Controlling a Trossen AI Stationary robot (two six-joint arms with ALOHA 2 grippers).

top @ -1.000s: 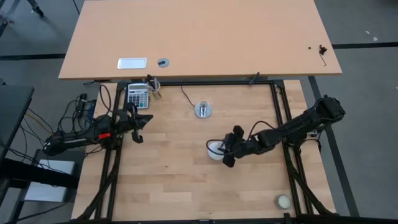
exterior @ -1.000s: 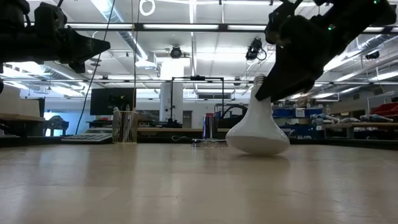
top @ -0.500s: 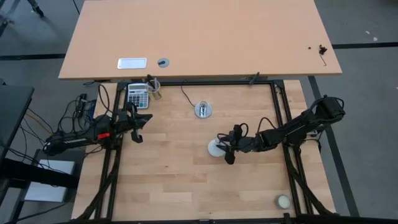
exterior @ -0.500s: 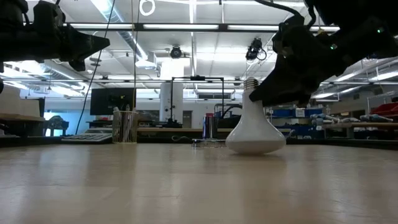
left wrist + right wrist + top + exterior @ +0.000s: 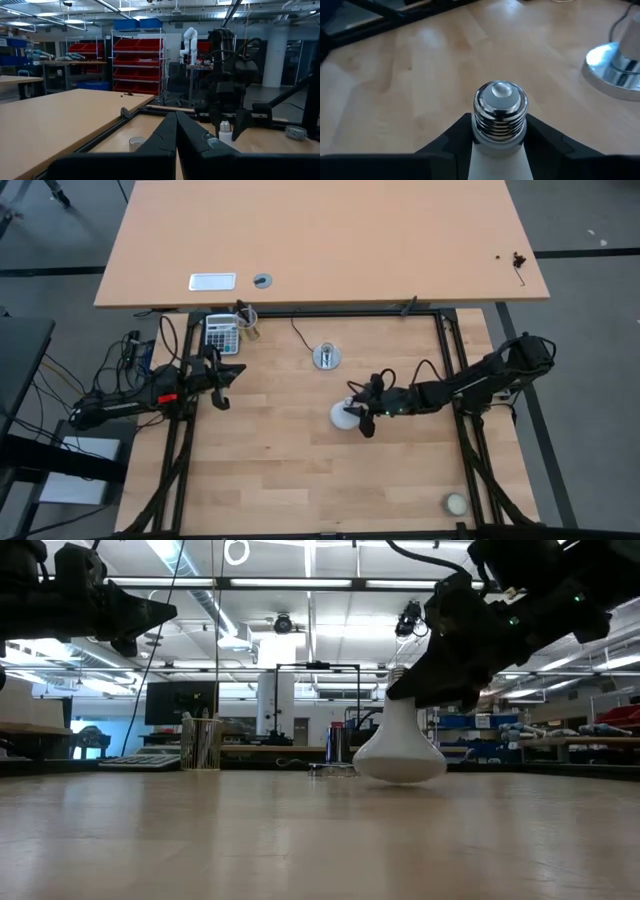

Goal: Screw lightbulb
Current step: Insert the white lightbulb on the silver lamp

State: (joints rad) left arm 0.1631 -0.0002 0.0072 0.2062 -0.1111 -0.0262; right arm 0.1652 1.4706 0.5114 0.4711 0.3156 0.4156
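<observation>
The lightbulb [image 5: 343,416] is white and frosted. It stands on its round globe [image 5: 400,752] on the wooden table, grey screw base [image 5: 500,107] up. My right gripper [image 5: 357,412] reaches in from the table's right and is shut on the bulb's neck; it shows dark above the bulb in the low view [image 5: 428,680]. My left gripper [image 5: 222,385] hangs shut over the table's left side, holding nothing; its fingers [image 5: 175,131] lie together. My right gripper pinches the bulb's white neck [image 5: 496,150], just under the screw base, between its two fingers [image 5: 457,132]. The fingers come from the table's right, slanting down, one on each side of the neck. The bulb stands upright with its globe on the table.
A round silver socket disc [image 5: 327,357] on a cable lies just beyond the bulb, toward the far edge. A calculator [image 5: 221,333] and a pen cup [image 5: 247,320] stand at the far left. A small round thing with a flat, pale top lies at the near right corner.
My right gripper has moved toward the table's left, tipped nearer level, and narrowed its fingers onto the bulb's neck. The bulb, tilted a second ago, now stands upright and has slid a little toward the left.
</observation>
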